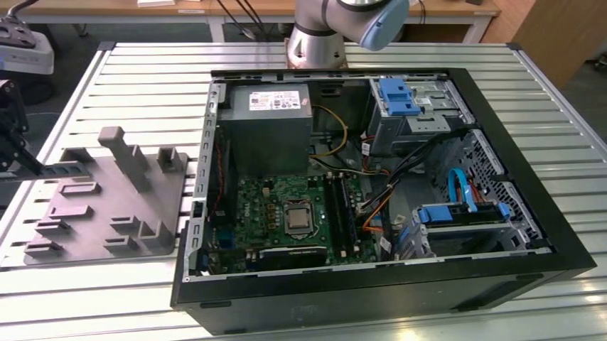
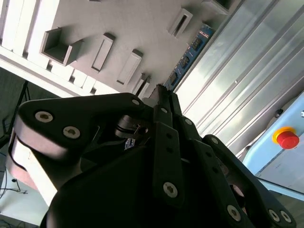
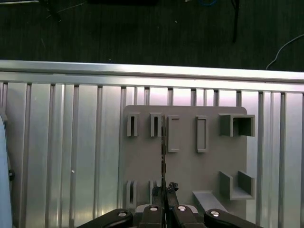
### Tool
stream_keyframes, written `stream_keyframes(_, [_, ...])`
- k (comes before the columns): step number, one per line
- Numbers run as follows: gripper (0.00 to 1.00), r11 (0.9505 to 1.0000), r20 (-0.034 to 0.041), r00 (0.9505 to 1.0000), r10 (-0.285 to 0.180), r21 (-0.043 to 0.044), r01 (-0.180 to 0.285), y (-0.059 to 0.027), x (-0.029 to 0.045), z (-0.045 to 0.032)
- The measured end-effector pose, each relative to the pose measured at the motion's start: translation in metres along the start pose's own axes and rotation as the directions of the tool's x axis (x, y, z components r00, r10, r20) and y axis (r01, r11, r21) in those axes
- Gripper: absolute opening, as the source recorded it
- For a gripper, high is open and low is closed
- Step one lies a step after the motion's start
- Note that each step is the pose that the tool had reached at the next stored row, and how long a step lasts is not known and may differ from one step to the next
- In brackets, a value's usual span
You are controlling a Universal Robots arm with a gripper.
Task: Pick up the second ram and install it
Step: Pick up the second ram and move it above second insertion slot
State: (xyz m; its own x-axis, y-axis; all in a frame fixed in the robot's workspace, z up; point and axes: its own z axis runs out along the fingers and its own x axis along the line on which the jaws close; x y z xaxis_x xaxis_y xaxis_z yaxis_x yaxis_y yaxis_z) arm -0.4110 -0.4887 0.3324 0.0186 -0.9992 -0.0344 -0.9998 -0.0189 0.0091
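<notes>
Your gripper has its fingers pressed together on the second ram. In the first wrist view you see the stick edge-on, a slim dark line running out from between the fingertips. In the second wrist view the same stick shows you a blue-green face with dark chips, reaching out past the black finger linkage.

It hangs above the gray moulded tray, and its line falls between two of the tray's narrow upright slots.

In the exterior view you find the gripper at that view's left edge, over the tray and well apart from the open computer case. Inside the case you can see:
- the green motherboard, with its long dark memory slots just beside the processor socket
- a gray power supply
- blue drive brackets
- loose orange, yellow and black cables

Tray and case both rest on a table of ribbed aluminium slats, bright where the light catches them. The arm's base stands at the table's far edge, behind the case.

Past the table's rim the first wrist view gives you a dark floor with a few cables lying on it. Wooden benches on white legs line the back of the room, and the second wrist view catches a red button on a pale blue housing — off to the side of the table
</notes>
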Motion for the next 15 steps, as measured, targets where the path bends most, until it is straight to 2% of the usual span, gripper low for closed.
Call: stream_keyframes(15, [0.14,1.0000,0.0000,1.0000,0.000,0.0001,0.000,0.0002,-0.0006,-0.0191])
